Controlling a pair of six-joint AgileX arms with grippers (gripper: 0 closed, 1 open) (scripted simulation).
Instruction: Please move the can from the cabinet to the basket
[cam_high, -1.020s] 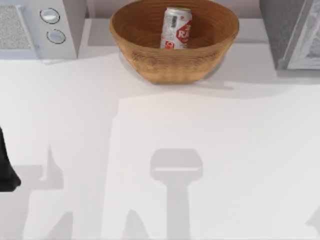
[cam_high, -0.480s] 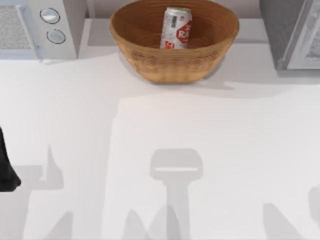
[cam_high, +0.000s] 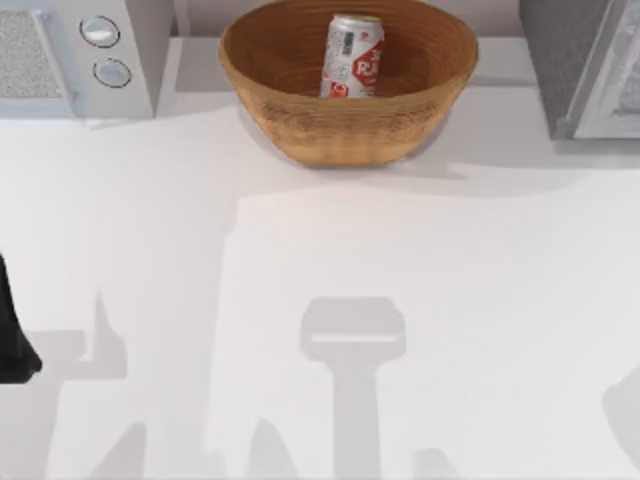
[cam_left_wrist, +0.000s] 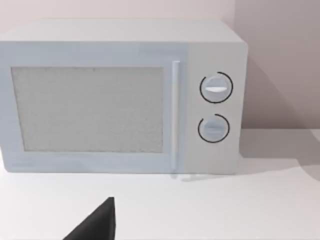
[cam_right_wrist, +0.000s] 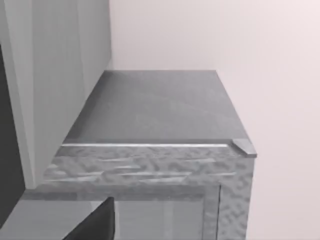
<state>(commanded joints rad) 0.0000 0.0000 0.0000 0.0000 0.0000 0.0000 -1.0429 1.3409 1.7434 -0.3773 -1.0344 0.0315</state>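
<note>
The can (cam_high: 353, 57), silver with a red label, stands upright inside the wicker basket (cam_high: 300, 120) at the back middle of the table. Nothing touches it. The dark-grey speckled cabinet (cam_high: 565, 70) sits at the back right with its pale framed door panel (cam_high: 615, 90); its flat top (cam_right_wrist: 155, 105) is close in the right wrist view. My left arm (cam_high: 10, 330) rests at the table's left edge, far from the basket. A dark tip of my left gripper (cam_left_wrist: 95, 225) shows in the left wrist view, and a dark tip of my right gripper (cam_right_wrist: 95, 222) in the right wrist view.
A white microwave with two round knobs (cam_high: 105, 50) stands at the back left and faces the left wrist camera (cam_left_wrist: 120, 100). Arm shadows lie across the white tabletop (cam_high: 450, 300) between the front edge and the basket.
The can, the basket and my left arm have stayed put. Only the shadows at the table's front middle and front right have shifted, the latter from a broad patch to a smaller one at the right edge.
</note>
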